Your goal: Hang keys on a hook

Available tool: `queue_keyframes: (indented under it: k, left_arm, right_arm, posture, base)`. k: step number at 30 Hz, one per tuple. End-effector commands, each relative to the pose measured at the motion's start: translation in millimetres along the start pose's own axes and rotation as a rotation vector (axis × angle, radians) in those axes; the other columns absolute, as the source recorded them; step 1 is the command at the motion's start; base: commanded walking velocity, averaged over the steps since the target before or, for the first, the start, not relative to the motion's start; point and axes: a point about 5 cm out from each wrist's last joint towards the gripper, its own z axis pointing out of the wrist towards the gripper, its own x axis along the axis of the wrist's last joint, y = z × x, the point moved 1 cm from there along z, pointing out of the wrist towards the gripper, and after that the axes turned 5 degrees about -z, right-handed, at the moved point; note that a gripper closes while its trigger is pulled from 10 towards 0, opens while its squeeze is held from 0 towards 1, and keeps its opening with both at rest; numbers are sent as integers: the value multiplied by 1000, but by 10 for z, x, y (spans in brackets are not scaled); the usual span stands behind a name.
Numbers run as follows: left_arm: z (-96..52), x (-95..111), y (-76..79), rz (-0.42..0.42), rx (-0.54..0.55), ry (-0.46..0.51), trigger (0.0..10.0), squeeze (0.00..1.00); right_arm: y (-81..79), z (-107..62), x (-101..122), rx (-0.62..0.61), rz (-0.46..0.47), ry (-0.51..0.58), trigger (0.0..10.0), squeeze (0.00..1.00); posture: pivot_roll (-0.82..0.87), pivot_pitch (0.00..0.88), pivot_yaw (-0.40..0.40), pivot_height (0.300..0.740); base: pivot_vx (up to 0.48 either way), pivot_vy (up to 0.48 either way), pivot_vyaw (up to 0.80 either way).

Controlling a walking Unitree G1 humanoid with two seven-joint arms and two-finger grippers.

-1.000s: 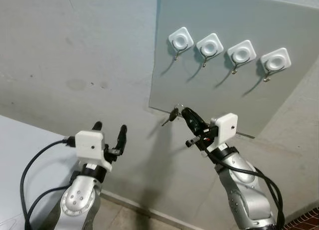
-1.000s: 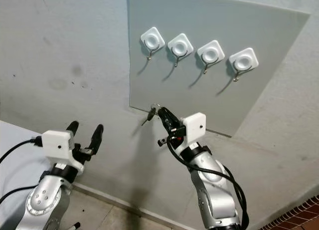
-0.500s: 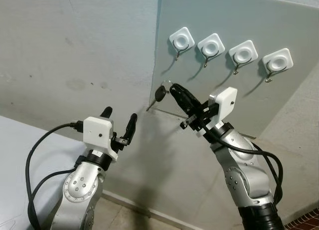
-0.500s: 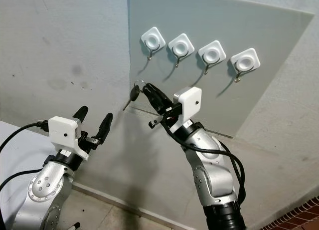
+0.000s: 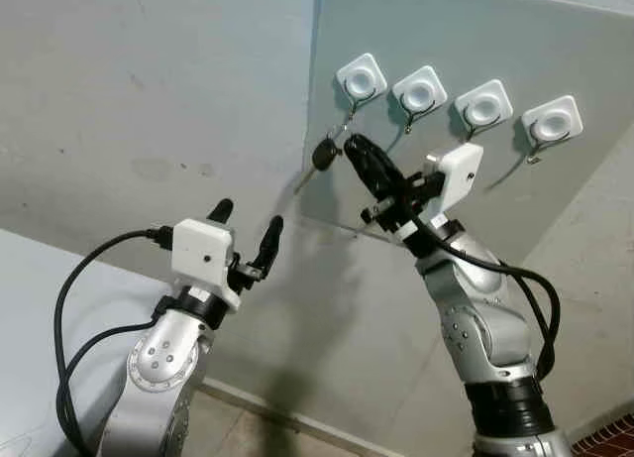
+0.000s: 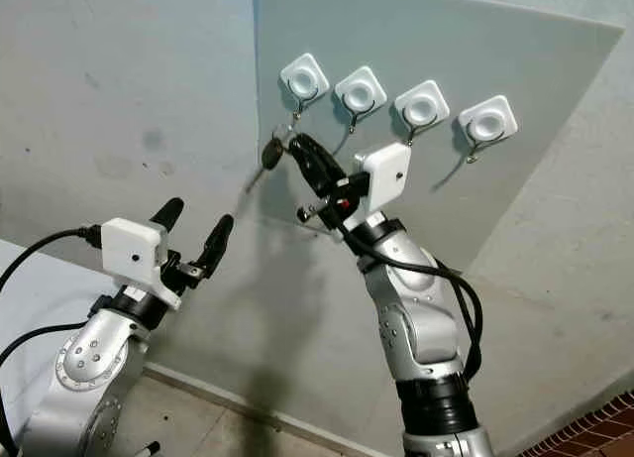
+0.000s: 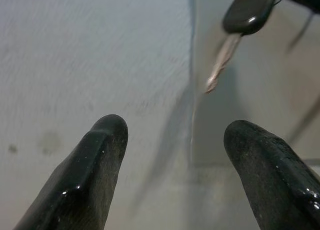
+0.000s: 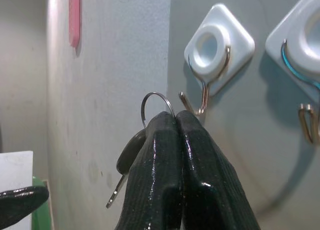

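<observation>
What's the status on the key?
Right hand shut on key ring, just below leftmost hook. Key dangling, not yet hung. Left hand open, empty. Path clear.

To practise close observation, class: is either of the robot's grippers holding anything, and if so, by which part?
The right gripper pinches the thin silver key ring of a black-headed key; the key dangles free. The left gripper is open and holds nothing.

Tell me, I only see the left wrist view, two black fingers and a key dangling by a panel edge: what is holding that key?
Observer: The right gripper, its fingers shut on the key ring.
Operator: Where is it headed?
Observer: It is just below the leftmost hook of four white hooks on the grey panel.
Operator: Is the ring on the hook?
Observer: Not yet; the ring sits beside the hook's tip.
</observation>
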Motion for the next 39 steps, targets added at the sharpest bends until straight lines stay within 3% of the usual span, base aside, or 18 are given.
queue_keyframes:
  k: [1,12,18,28,37,38,39]
  left_arm:
    - [31,54,59,17,-35,9,10000,0]
    - [72,115,200,37,-120,21,10000,0]
    - [78,142,218,41,-132,29,10000,0]
    - [71,142,226,44,-129,27,10000,0]
    - [65,146,225,42,-124,26,10000,0]
    - [62,143,221,40,-118,25,10000,0]
    - [59,141,214,41,-111,25,10000,0]
  right_arm:
    - [40,19,22,-17,3,13,10000,0]
    - [83,55,57,-36,10,27,10000,0]
    - [99,55,73,-41,22,33,10000,0]
    - [108,80,36,-84,119,-18,10000,0]
    - [113,76,28,-92,133,-26,10000,0]
    - [105,54,22,-84,161,-14,10000,1000]
    - [100,35,15,-77,137,-15,10000,1000]
  posture:
    - [10,0,-76,740]
    - [-2,0,-71,740]
    - [-2,0,-74,740]
    - [1,0,-78,740]
    - [3,0,-80,740]
    - [5,0,-82,740]
    - [5,0,-82,740]
  base:
    - [0,0,0]
    - [0,0,0]
    - [0,0,0]
    - [0,0,0]
    - [0,0,0]
    - [0,0,0]
    - [0,0,0]
